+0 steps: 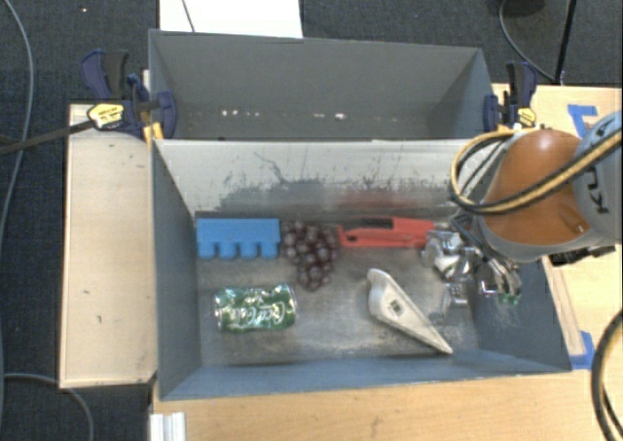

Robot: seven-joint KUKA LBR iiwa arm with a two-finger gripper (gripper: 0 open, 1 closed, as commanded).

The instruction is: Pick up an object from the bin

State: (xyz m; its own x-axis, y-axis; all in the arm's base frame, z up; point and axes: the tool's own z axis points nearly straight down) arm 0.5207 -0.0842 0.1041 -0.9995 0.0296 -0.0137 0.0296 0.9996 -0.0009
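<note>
Grey bin (pixel 321 186) holds a blue notched block (pixel 238 238), dark grape bunch (pixel 311 252), red tool (pixel 384 234), crushed green can (pixel 254 310) and white wedge (pixel 401 311). Gripper (pixel 456 269) sits low at the bin's right, just beside the red tool's right end and up-right of the white wedge. Wedge lies diagonally, thin tip toward front-right. Jaws wide or narrow: cannot tell.

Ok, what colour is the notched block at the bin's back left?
The block is blue; camera view.

One camera looks down on the bin (pixel 321 79) from above, seemingly tilted toward its far wall (fairly close).
</note>
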